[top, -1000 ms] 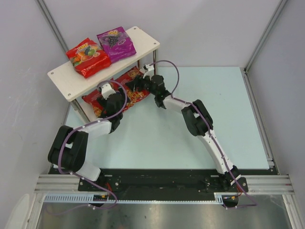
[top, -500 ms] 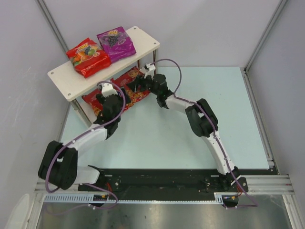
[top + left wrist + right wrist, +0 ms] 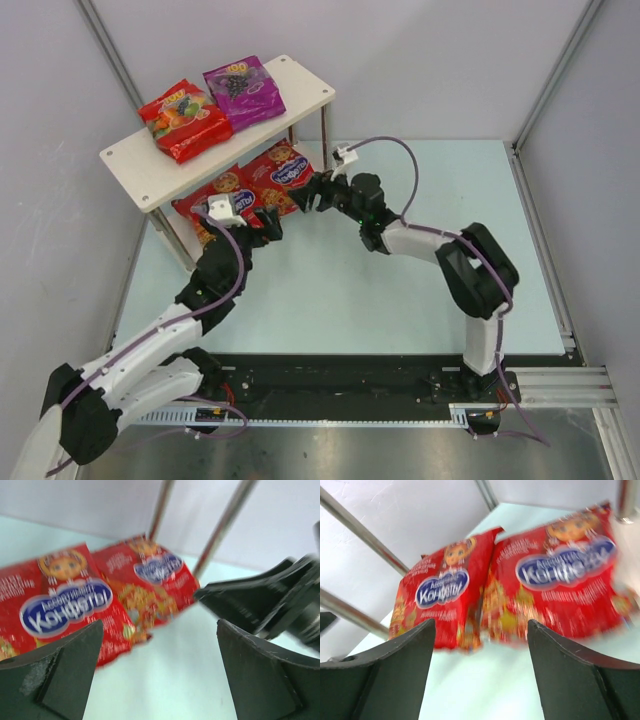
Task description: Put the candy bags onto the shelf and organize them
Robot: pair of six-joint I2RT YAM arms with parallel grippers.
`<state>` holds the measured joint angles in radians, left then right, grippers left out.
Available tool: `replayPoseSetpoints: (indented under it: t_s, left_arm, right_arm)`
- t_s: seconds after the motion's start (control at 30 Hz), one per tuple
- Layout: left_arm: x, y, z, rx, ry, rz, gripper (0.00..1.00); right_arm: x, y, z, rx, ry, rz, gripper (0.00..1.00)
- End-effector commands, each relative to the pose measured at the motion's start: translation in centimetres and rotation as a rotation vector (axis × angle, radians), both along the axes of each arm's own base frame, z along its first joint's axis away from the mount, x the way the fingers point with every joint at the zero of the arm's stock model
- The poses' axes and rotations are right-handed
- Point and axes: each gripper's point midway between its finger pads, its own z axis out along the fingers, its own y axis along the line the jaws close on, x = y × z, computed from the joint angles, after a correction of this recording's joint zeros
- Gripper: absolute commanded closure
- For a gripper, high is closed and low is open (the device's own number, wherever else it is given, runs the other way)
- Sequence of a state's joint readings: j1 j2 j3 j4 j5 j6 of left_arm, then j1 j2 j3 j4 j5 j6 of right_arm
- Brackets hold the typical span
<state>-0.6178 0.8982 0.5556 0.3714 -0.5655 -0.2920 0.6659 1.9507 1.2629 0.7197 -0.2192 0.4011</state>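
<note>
shelf [image 3: 130, 165] top board: fruit-print bag [image 3: 185, 120], purple bag [image 3: 243, 92] side by side | beneath it: left red bag [image 3: 225, 190], right red bag [image 3: 280, 172] flat, edges touching | left gripper [image 3: 268, 225] spread, empty, just before left red bag | right gripper [image 3: 308, 193] spread, empty, nearer right red bag; bag tops point away from it

We see glossy plastic on the candy bags [image 3: 243, 92] — those on the shelf [image 3: 135, 165] and those under its top board. The shelf boards look matt pale wood, its thin legs [image 3: 227, 522] smooth shiny metal.
</note>
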Motion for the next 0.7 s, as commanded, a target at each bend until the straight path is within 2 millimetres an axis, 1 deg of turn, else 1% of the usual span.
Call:
replayPoseSetpoints:
  t_s: [0.0, 0.03, 0.07, 0.1, 0.13, 0.17, 0.2, 0.23, 0.27, 0.3, 0.33, 0.37, 0.4, 0.43, 0.47, 0.5, 0.53, 0.57, 0.6, 0.63, 0.67]
  left_arm:
    - [-3.5, -1.5, -1.7, -0.015, 0.078, -0.081, 0.0]
    - [-4.2, -1.8, -2.7, 0.006, 0.117, -0.101, 0.0]
    - [-5.2, -2.7, -2.8, 0.004, 0.129, -0.144, 0.0]
    - [-5.9, -2.9, -2.8, -0.024, 0.14, -0.161, 0.0]
    - [-6.6, -2.7, -4.3, -0.004, 0.199, -0.162, 0.0]
    - [-7.2, -2.9, -4.5, -0.022, 0.224, -0.165, 0.0]
    - [-7.9, -2.7, -5.7, -0.028, 0.28, -0.161, 0.0]
    - [-8.3, -2.6, -6.2, -0.028, 0.302, -0.16, 0.0]
    - [-8.7, -2.7, -6.7, -0.025, 0.318, -0.164, 0.0]
    - [-9.0, -2.7, -7.2, -0.036, 0.336, -0.159, 0.0]
    - [-9.5, -2.3, -7.9, -0.027, 0.354, -0.152, 0.0]
    - [-9.9, -2.4, -8.7, -0.026, 0.367, -0.155, 0.0]
    - [-10.1, -2.3, -9.1, -0.022, 0.373, -0.151, 0.0]
    - [-10.6, -2.3, -9.9, -0.02, 0.379, -0.162, 0.0]
    - [-10.7, -2.1, -10.1, -0.03, 0.376, -0.15, 0.0]
    - [-10.8, -2.0, -10.6, -0.033, 0.379, -0.148, 0.0]
    - [-10.9, -1.7, -11.2, -0.033, 0.381, -0.144, 0.0]
    - [-10.9, -1.6, -11.2, -0.04, 0.379, -0.137, 0.0]
    - [-11.0, -1.5, -11.3, -0.043, 0.375, -0.139, 0.01]
    - [-11.0, -1.5, -11.5, -0.04, 0.375, -0.141, 0.0]
    - [-11.0, -1.5, -11.5, -0.042, 0.367, -0.142, 0.0]
  right_arm:
    - [-2.8, -4.8, 3.6, -0.001, 0.019, -0.118, 0.16]
    - [-3.6, -7.1, 6.8, 0.033, -0.011, -0.19, 0.13]
    - [-4.3, -9.0, 5.1, 0.009, 0.04, -0.249, 0.09]
    - [-5.0, -10.5, 3.9, -0.011, 0.106, -0.299, 0.01]
    - [-5.7, -12.2, 4.0, -0.009, 0.117, -0.341, 0.0]
    - [-6.8, -14.8, 6.3, 0.032, 0.088, -0.414, 0.0]
    - [-8.2, -16.6, 3.6, -0.008, 0.147, -0.455, 0.0]
    - [-8.8, -18.2, 3.3, -0.008, 0.152, -0.501, 0.0]
    - [-10.4, -20.1, 4.5, 0.019, 0.135, -0.524, 0.0]
    - [-11.4, -21.3, 2.4, -0.005, 0.173, -0.544, 0.0]
    - [-12.0, -22.3, 1.9, -0.01, 0.184, -0.571, 0.0]
    - [-13.5, -23.6, 2.2, 0.0, 0.183, -0.58, 0.0]
    - [-14.3, -24.3, 0.6, -0.019, 0.206, -0.59, 0.0]
    - [-15.0, -24.8, 0.2, -0.016, 0.215, -0.597, 0.0]
    - [-16.0, -25.7, 0.1, -0.007, 0.216, -0.604, 0.0]
    - [-16.6, -26.1, -0.3, 0.0, 0.22, -0.607, 0.0]
    - [-17.2, -26.8, -2.5, -0.019, 0.26, -0.63, 0.01]
    - [-17.7, -27.4, -3.7, -0.036, 0.282, -0.643, 0.0]
    - [-18.2, -28.0, -3.4, -0.007, 0.271, -0.654, 0.0]
    - [-18.5, -28.6, -4.5, -0.014, 0.282, -0.672, 0.0]
    - [-18.8, -28.9, -4.9, -0.013, 0.287, -0.678, 0.0]
